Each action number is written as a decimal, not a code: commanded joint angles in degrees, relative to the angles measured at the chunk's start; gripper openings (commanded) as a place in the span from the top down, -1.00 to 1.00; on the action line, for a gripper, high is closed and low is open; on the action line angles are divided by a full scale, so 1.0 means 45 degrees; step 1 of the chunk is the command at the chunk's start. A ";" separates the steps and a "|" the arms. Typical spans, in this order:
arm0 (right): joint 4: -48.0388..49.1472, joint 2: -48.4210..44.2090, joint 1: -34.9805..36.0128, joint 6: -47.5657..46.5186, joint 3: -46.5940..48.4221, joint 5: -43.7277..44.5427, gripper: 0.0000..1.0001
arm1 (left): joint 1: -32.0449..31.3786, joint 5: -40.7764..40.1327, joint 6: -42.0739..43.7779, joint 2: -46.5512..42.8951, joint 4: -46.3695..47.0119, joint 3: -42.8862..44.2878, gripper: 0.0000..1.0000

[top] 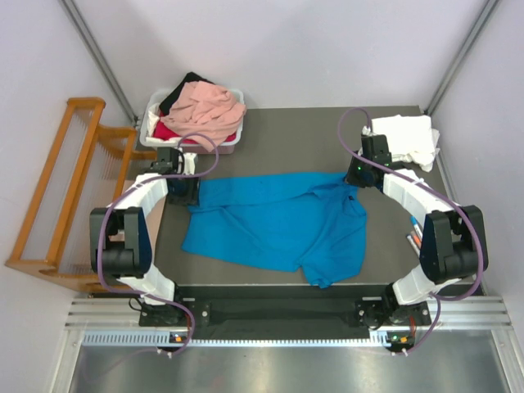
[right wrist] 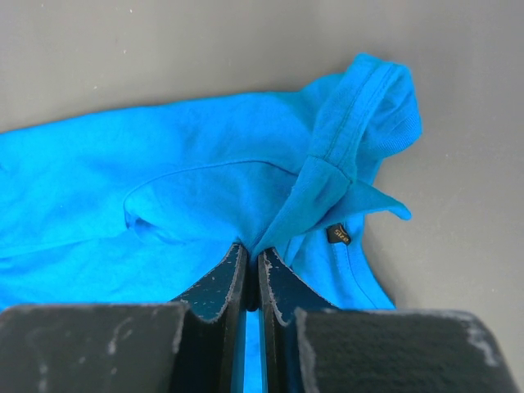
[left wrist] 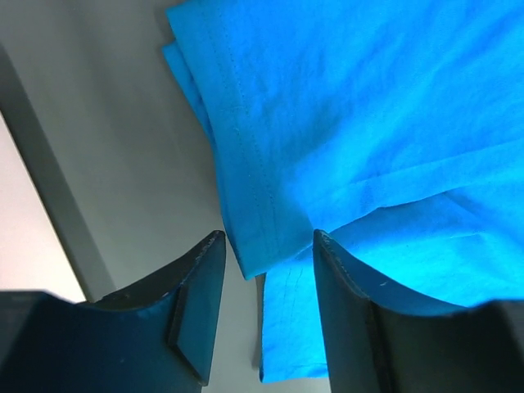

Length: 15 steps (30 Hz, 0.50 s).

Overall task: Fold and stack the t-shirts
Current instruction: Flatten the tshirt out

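The bright blue t-shirt [top: 278, 221] lies spread and rumpled across the middle of the dark table. My right gripper [right wrist: 252, 260] is shut on a fold of the blue t-shirt [right wrist: 164, 196] near its collar, at the shirt's far right corner [top: 354, 173]. My left gripper [left wrist: 268, 274] is open, its jaws on either side of the hemmed corner of the blue t-shirt [left wrist: 344, 131] at the shirt's far left [top: 187, 192]. Salmon-pink [top: 214, 110], red [top: 168, 131] and black [top: 176, 92] t-shirts are piled in the tub. A white t-shirt [top: 407, 137] lies at the far right.
The white plastic tub [top: 232, 141] stands at the far left of the table. A wooden slatted rack [top: 70, 188] stands off the left edge. Pens or markers [top: 414, 236] lie near the right arm. Grey walls close in on three sides.
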 commanded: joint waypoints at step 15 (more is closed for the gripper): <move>0.0380 0.0088 0.0119 -0.0087 0.0019 -0.0165 1.00 | 0.0051 0.0042 -0.0108 -0.0245 0.0517 0.0288 0.73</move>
